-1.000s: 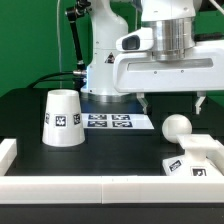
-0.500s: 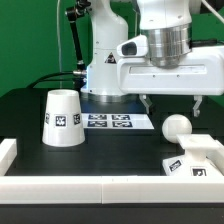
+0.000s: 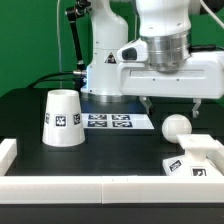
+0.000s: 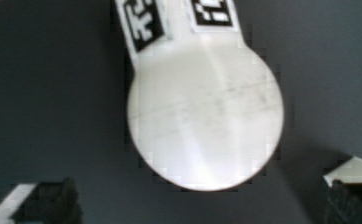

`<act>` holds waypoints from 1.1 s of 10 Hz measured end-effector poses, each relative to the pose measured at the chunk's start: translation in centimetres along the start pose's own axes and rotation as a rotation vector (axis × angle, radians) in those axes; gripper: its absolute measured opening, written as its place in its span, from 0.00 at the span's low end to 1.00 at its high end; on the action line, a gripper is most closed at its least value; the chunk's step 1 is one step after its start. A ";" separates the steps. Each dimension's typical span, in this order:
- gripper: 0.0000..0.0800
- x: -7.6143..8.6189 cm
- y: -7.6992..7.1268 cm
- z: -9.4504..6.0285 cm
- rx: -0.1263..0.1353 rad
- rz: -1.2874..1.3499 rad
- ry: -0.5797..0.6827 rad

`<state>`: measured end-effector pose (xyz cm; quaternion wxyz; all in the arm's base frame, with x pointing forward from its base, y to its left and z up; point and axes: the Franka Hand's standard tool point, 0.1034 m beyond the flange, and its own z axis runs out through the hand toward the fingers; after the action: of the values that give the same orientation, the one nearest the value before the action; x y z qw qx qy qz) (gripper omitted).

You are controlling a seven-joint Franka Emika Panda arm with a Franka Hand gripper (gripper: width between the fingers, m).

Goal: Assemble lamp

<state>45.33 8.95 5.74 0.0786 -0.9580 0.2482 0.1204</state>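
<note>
The white bulb point(image 3: 177, 126) lies on its side on the black table at the exterior view's right, round head toward the camera. In the wrist view the bulb point(image 4: 204, 110) fills the middle, tags on its stem end. My gripper point(image 3: 175, 103) hangs open just above the bulb, one finger on each side, touching nothing. In the wrist view the gripper point(image 4: 199, 205) shows only its dark fingertips point(image 4: 45, 200) at the edges. The cone shade point(image 3: 62, 117) stands wide end down at the left. The square base point(image 3: 200, 158) sits at the front right.
The marker board point(image 3: 112, 122) lies flat between the shade and the bulb. A white rim point(image 3: 60, 190) borders the table's front and left side. The robot pedestal point(image 3: 100, 70) stands behind. A white corner point(image 4: 359, 168) shows beside the bulb.
The arm's wrist has turned slightly over the bulb. The fingers stay open. The lamp parts have not moved.
</note>
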 end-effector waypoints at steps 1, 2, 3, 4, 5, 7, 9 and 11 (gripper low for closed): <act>0.87 -0.2 -0.1 0.2 -0.009 -0.017 -0.061; 0.87 -0.4 -0.3 0.4 -0.016 -0.040 -0.127; 0.87 -0.3 -0.7 0.6 -0.011 -0.060 -0.173; 0.87 -0.6 -0.9 0.6 -0.001 -0.066 -0.238; 0.87 -0.6 -1.0 0.6 -0.001 -0.067 -0.319; 0.87 -0.8 -0.5 0.8 -0.010 -0.053 -0.461; 0.87 -0.8 -0.3 1.5 -0.020 -0.043 -0.587; 0.87 -1.3 0.0 2.1 -0.035 -0.041 -0.711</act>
<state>43.85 10.01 4.09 0.1459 -0.8622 0.1839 0.4488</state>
